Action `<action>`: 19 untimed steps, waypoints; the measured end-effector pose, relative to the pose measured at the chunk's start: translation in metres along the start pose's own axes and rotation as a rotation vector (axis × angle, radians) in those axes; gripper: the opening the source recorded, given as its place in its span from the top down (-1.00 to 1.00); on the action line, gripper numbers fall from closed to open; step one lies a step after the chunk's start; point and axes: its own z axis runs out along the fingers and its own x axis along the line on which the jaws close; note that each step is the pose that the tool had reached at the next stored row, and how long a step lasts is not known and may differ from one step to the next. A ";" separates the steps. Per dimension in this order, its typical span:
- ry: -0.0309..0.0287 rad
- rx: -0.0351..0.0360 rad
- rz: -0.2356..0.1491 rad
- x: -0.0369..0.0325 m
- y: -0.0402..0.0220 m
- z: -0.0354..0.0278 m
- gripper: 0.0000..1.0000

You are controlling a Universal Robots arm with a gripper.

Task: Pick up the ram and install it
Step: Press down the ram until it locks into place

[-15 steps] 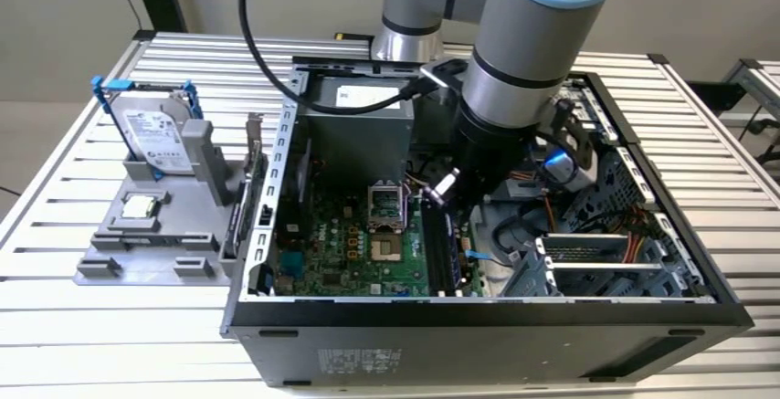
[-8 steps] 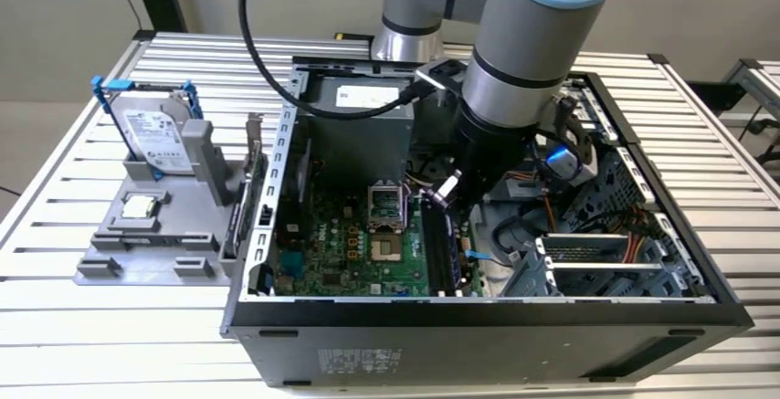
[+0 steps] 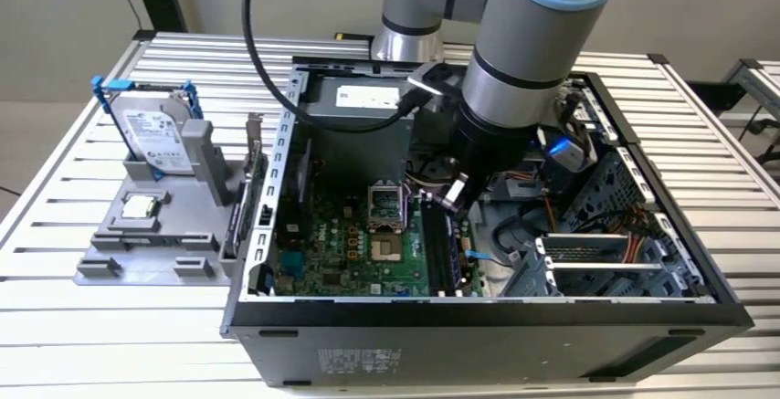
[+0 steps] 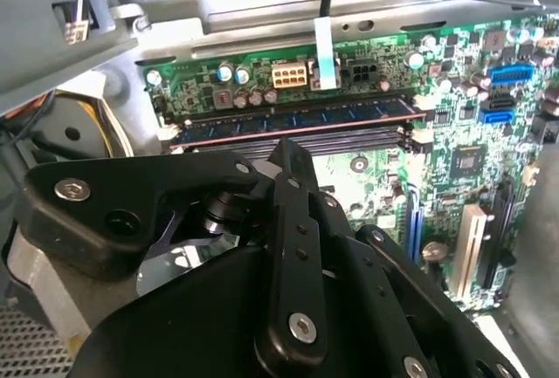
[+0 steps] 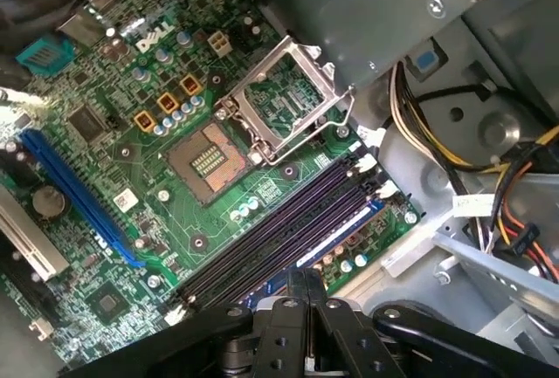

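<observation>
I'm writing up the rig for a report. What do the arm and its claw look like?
The arm is a thick grey tube with a light blue joint cap at the top and a black collar lower down. A black cable loops along it to the camera mount near the claw. The claw is matte black, built of jointed link bars fastened with silver screws, as both wrist views show.

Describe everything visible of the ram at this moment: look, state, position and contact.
The ram is a long, narrow stick with a dark blue-green board face, seated on edge in the outermost of the parallel dark memory slots on the green motherboard, between the white latch clips at the slot ends. In the first wrist view it shows as a bluish strip at the slot row's edge. The black claw sits just above the slots; contact with the stick cannot be confirmed.
</observation>
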 end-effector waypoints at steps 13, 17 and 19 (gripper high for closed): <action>-0.0018 -0.0083 -0.138 0.0000 0.0000 0.0000 1.00; 0.0000 -0.0098 -0.197 0.0000 0.0001 0.0000 1.00; 0.0008 -0.0105 -0.222 0.0000 0.0000 0.0000 1.00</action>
